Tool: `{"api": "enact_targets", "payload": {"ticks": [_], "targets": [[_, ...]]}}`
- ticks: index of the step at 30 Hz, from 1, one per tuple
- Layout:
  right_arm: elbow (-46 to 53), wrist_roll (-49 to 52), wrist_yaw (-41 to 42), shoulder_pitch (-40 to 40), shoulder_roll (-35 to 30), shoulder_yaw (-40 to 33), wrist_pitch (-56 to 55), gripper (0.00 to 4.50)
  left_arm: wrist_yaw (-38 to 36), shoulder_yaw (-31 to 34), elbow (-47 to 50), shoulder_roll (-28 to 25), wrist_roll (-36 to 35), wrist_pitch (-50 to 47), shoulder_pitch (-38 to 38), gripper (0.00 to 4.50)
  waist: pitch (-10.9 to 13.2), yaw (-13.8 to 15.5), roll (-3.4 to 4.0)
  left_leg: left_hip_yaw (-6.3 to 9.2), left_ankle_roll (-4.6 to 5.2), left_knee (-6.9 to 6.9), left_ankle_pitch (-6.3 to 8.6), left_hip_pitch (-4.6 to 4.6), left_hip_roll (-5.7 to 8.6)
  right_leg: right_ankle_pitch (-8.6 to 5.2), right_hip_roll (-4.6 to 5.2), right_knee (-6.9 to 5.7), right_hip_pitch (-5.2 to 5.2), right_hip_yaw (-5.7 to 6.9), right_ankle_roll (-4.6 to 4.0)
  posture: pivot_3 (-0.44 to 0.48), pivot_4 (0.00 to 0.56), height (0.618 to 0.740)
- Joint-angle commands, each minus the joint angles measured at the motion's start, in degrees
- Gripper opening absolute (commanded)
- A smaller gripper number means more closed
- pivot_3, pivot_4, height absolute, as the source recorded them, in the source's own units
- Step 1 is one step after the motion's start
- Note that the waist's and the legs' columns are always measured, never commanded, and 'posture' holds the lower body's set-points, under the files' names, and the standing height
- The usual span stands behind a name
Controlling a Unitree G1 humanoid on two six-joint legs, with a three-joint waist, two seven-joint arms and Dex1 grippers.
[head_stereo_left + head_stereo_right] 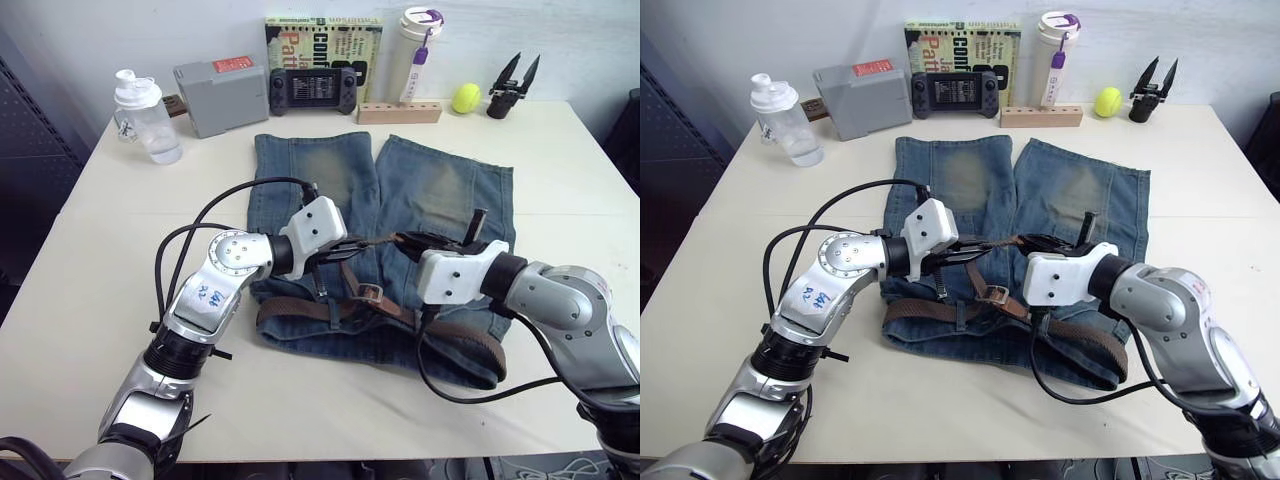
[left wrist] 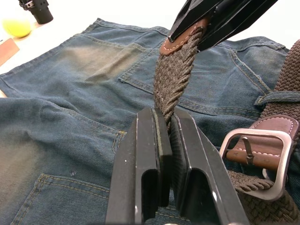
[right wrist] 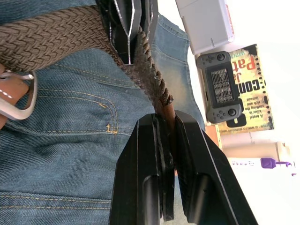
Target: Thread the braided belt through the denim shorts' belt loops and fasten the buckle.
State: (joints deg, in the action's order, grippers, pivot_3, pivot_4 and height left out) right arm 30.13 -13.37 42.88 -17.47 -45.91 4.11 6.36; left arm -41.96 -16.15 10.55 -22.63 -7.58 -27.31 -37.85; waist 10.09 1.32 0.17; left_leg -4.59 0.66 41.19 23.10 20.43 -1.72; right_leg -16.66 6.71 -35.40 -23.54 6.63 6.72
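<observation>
Fingers [image 2: 161,140] of both arms clamp the braided belt [image 2: 171,79], right ones [image 3: 164,136] on its leather tip.

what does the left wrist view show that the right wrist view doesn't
Left wrist view alone: the whole silver-grey metal buckle with its prong, a yellow-green tennis ball, and a blue denim belt loop over the strap. Right wrist view alone: a dark handheld game console, a grey box and a yellow-covered book. Both: the dark-brown braided belt stretched between the left hand and right hand, each clamped on it, over the faded blue denim shorts.
</observation>
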Motion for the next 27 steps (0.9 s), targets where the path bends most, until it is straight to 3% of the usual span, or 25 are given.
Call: {"api": "enact_targets", "payload": {"ticks": [1, 6, 7, 9, 11, 12, 15, 16, 21, 24, 27], "targets": [[2.05, 1.38, -0.23, -1.19, 0.79, -1.50, 1.28, 0.00, 1.35, 0.26, 1.14, -0.21, 1.52, 0.28, 0.33, 0.03, 0.00, 0.03, 0.00, 0.00, 0.00, 0.00, 0.00, 0.00, 0.00, 0.00, 0.00, 0.00, 0.00, 0.00, 0.00, 0.000, 0.150, 0.731], [3.51, 2.19, -0.40, -1.37, 2.04, -2.38, 4.41, 0.00, 3.15, 0.65, 1.28, 1.31, 1.64, -0.20, 1.12, 0.03, 0.00, 0.04, 0.00, 0.01, 0.00, 0.00, 0.00, 0.00, 0.00, 0.00, 0.00, -0.01, 0.00, 0.00, 0.00, 0.000, 0.150, 0.731], [4.02, 2.96, -0.92, -1.40, 2.78, -3.24, 6.07, 0.70, 3.61, 0.95, 1.65, 1.75, 1.33, -0.69, 1.50, 0.00, 0.00, 0.04, 0.00, 0.00, 0.00, 0.00, 0.00, 0.00, 0.00, 0.00, 0.00, 0.00, 0.00, 0.00, 0.00, 0.000, 0.150, 0.731], [4.64, 3.88, -1.48, -1.45, 3.61, -4.20, 8.16, 1.24, 4.09, 1.26, 2.12, 2.21, 0.96, -1.31, 1.90, 0.00, 0.00, 0.02, 0.00, 0.01, 0.00, 0.00, 0.00, 0.00, 0.00, 0.00, 0.00, -0.01, 0.00, 0.00, 0.00, 0.000, 0.150, 0.731], [5.55, 5.59, -1.62, -1.11, 4.47, -6.44, 12.81, 2.16, 4.63, 1.52, 2.65, 2.56, 0.74, -1.79, 2.29, 0.00, 0.00, 0.04, 0.00, 0.01, 0.00, 0.00, 0.00, 0.00, 0.00, 0.00, 0.00, -0.01, -0.01, 0.00, 0.00, 0.000, 0.150, 0.731], [6.23, 7.19, -1.30, -0.53, 4.60, -8.42, 15.77, 2.85, 4.86, 1.57, 3.13, 2.63, 0.76, -2.02, 2.57, 0.00, 0.00, 0.11, 0.00, 0.01, 0.00, 0.01, 0.00, 0.00, 0.00, 0.00, 0.00, -0.02, -0.01, 0.00, 0.00, 0.000, 0.150, 0.731], [8.36, 13.79, -0.04, 0.60, 5.37, -14.90, 26.56, 4.15, 5.25, 1.83, 4.26, 2.94, 0.39, -2.62, 3.06, 0.00, 0.00, 0.25, 0.00, 0.04, 0.00, 0.01, 0.00, 0.01, 0.02, 0.00, 0.02, -0.02, 0.01, 0.01, 0.00, 0.000, 0.150, 0.731], [8.92, 15.66, 0.19, 0.71, 5.55, -16.41, 29.64, 4.37, 5.33, 1.93, 4.45, 3.05, 0.21, -2.75, 3.11, 0.00, 0.00, 0.22, 0.00, 0.04, 0.00, 0.01, 0.00, 0.02, 0.02, 0.00, 0.02, -0.02, 0.01, 0.01, 0.00, 0.000, 0.150, 0.731], [14.31, 28.10, -0.05, 2.89, 9.86, -20.64, 48.42, 4.45, 5.56, 3.01, 5.48, 4.11, -1.05, -3.31, 3.42, 0.00, 0.00, 0.12, 0.00, 0.07, 0.00, -0.01, 0.00, 0.00, -0.01, 0.00, -0.01, -0.05, 0.01, 0.01, 0.00, 0.000, 0.150, 0.731], [16.37, 32.35, -0.96, 3.06, 11.77, -20.53, 53.11, 3.62, 5.36, 3.57, 5.76, 4.82, -1.92, -2.91, 3.41, 0.00, 0.00, 0.04, 0.01, 0.05, 0.00, -0.02, 0.00, 0.00, 0.01, 0.00, 0.00, -0.04, -0.01, -0.05, 0.00, 0.000, 0.150, 0.731], [18.32, 35.98, -3.50, 2.23, 14.94, -18.14, 58.15, 2.30, 5.00, 4.11, 6.54, 5.48, -3.36, -2.65, 3.61, 0.00, 0.00, 0.01, 0.01, 0.04, 0.00, -0.02, 0.00, 0.00, 0.01, 0.00, -0.01, -0.05, -0.02, -0.05, 0.00, 0.000, 0.150, 0.731]]}}
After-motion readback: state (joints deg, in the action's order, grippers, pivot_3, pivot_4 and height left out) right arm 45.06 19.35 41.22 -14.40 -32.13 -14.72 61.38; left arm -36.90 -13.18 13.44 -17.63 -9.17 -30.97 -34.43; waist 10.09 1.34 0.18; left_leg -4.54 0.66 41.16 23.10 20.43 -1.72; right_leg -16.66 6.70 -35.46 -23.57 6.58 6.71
